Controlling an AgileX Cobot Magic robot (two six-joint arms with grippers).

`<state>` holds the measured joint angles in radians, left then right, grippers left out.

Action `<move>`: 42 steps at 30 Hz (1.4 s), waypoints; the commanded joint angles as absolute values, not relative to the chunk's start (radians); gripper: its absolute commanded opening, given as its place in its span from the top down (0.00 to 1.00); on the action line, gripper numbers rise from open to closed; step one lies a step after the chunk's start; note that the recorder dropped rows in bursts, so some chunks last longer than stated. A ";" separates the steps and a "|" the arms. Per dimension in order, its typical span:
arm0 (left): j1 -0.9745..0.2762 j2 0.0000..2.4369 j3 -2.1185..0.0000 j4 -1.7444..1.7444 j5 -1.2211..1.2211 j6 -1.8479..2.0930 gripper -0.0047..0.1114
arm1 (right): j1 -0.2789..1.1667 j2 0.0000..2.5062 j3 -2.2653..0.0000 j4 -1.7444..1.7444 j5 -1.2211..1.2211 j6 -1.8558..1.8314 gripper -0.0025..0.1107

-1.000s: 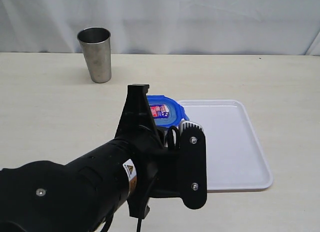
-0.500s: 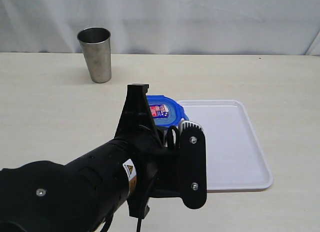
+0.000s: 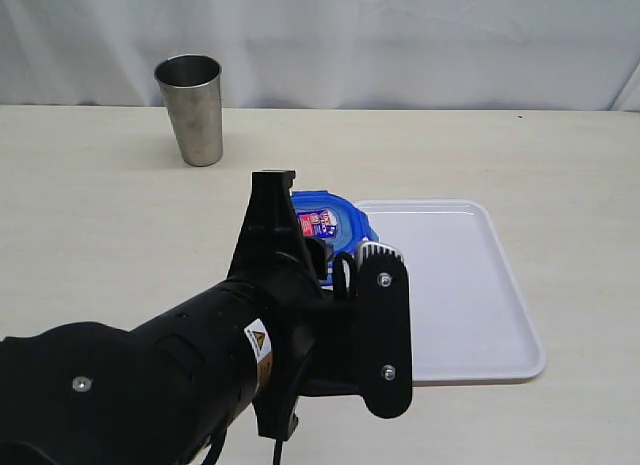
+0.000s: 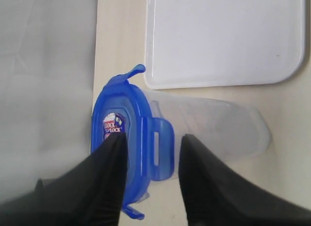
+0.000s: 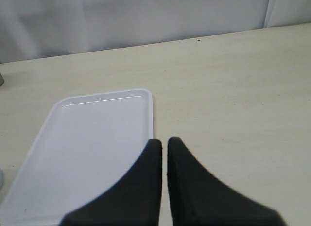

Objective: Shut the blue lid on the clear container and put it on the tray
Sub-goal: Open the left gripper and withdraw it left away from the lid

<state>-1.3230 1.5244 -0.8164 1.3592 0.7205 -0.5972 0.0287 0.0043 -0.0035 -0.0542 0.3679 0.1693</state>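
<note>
- Beside the tray (image 3: 470,285), your left gripper (image 4: 153,138) is straddling the lid (image 4: 121,102), jaws parted; right gripper (image 5: 164,140) is hanging clenched, empty.
- The container (image 4: 214,124) is looking light, slick: grip below the lid.

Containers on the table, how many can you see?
2. The steel tumbler stands at the table's back left; the clear container, blue lid on, stands just left of the tray. The arm may hide more.

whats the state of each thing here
small blue plastic snap-lock lid: on the canister, two flaps sticking out
tall clear plastic canister: upright, beside the tray
flat white plastic tray: nothing on it
shiny steel tumbler: upright
left hand: open, straddling the lid's edge
right hand: shut, empty
</note>
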 commanded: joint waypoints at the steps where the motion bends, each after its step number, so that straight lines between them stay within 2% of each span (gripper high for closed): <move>1: -1.320 1.518 -0.811 1.337 0.733 -0.602 0.64 | 0.024 0.000 0.000 -0.056 0.364 0.173 0.94; 4: -1.324 1.518 -0.811 1.293 0.730 -0.588 0.63 | 0.024 0.000 0.000 -0.056 0.364 0.173 0.94; 8: -1.326 1.518 -0.811 1.286 0.735 -0.574 0.46 | 0.024 0.000 0.000 -0.056 0.364 0.173 0.94; 10: -1.326 1.518 -0.811 1.287 0.755 -0.579 0.41 | 0.024 0.000 0.000 -0.056 0.364 0.173 0.94; 26: -1.373 1.516 -0.811 1.176 0.872 -0.575 0.42 | 0.024 0.000 0.000 -0.056 0.364 0.173 0.94; 42: -1.373 1.370 -0.811 1.060 0.885 -0.515 0.42 | 0.024 0.000 0.000 -0.056 0.364 0.173 0.94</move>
<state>-1.3703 1.3895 -0.8164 1.0983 0.8780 -0.5428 0.0287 0.0043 -0.0035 -0.0542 0.3679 0.1693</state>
